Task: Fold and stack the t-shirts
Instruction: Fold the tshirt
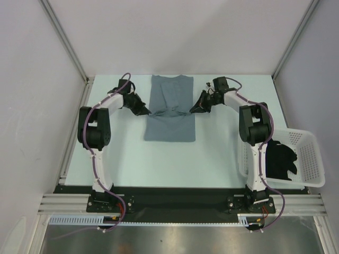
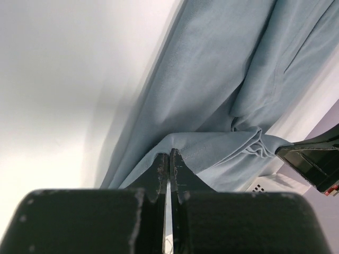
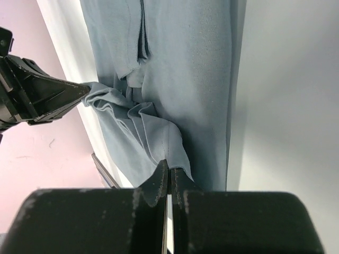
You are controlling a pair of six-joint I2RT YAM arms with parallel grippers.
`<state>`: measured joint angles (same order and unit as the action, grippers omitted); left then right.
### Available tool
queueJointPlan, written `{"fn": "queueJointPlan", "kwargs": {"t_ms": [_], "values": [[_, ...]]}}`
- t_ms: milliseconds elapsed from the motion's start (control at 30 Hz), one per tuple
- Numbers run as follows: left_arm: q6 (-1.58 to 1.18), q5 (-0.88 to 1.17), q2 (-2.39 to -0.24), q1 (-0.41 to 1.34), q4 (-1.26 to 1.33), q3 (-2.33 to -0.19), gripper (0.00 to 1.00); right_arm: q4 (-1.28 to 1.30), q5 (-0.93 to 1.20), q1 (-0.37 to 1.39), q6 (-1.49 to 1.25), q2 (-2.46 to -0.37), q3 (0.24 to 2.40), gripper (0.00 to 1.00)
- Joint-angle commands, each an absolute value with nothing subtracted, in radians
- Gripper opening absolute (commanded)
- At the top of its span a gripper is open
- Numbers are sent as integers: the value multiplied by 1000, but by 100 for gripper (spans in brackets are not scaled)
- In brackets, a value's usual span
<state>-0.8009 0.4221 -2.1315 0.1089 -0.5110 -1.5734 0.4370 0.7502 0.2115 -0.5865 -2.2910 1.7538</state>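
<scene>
1. Left claw (image 2: 169, 160) is clenched on the grey-blue shirt (image 1: 169, 129). It pinches a fold at the shirt's left edge, about midway along.
2. My right claw (image 3: 168, 168) is clenched the same way on the opposite edge, directly across from the left one.
3. That shirt lies in the middle of the table (image 1: 217, 159), with its long axis running straight away from the arm bases. A wrinkled, bunched band of cloth stretches between the two claws.
4. What matters to me is that the line between the grips runs square across the long axis, with cloth on both the far and near sides of it. Each arm sits nearest its own edge. I judge the coming move is to open both claws and let go of the cloth.
5. A black shirt (image 1: 279, 159) sits crumpled in the white basket (image 1: 312, 159) on the right. It is well apart from the grey one, beside the right arm's base, and not yet folded.
</scene>
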Motion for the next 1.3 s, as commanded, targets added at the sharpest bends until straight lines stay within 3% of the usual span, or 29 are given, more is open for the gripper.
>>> {"fn": "queueJointPlan", "kwargs": {"t_ms": [0,367,500,567,600,633,700,800,900,1000,1167,1200,1267], "values": [[-775,434,-2141,92,-512,-1615,0,434,773,196,-578,-2298,1807,0],[-813,480,-2160,83,-476,-1640,3,443,778,187,-586,-2367,1885,3],[-729,418,-2171,83,-565,-1721,25,524,730,172,-562,-2416,1969,28],[-587,213,-2148,95,-671,-1840,35,627,619,152,-470,-2440,2118,40],[-554,151,-2125,95,-710,-1861,36,761,570,149,-425,-2447,2178,52],[-531,114,-2094,94,-736,-1856,37,823,492,147,-354,-2448,2286,56],[-483,78,-1962,95,-695,-1754,41,903,450,153,-305,-2401,2293,61],[-486,249,-1800,104,-534,-1532,39,786,433,190,-298,-2219,2050,63],[-599,482,-1720,136,-245,-1287,32,477,549,233,-444,-2073,1721,62],[-661,531,-1749,198,-108,-1216,34,245,641,293,-575,-2066,1579,57],[-692,572,-1885,219,-11,-1262,36,127,675,342,-647,-2140,1597,38],[-689,577,-1913,219,-30,-1288,36,124,680,345,-655,-2163,1609,27],[-670,591,-1998,221,-92,-1369,33,97,704,345,-696,-2212,1623,19]]}}
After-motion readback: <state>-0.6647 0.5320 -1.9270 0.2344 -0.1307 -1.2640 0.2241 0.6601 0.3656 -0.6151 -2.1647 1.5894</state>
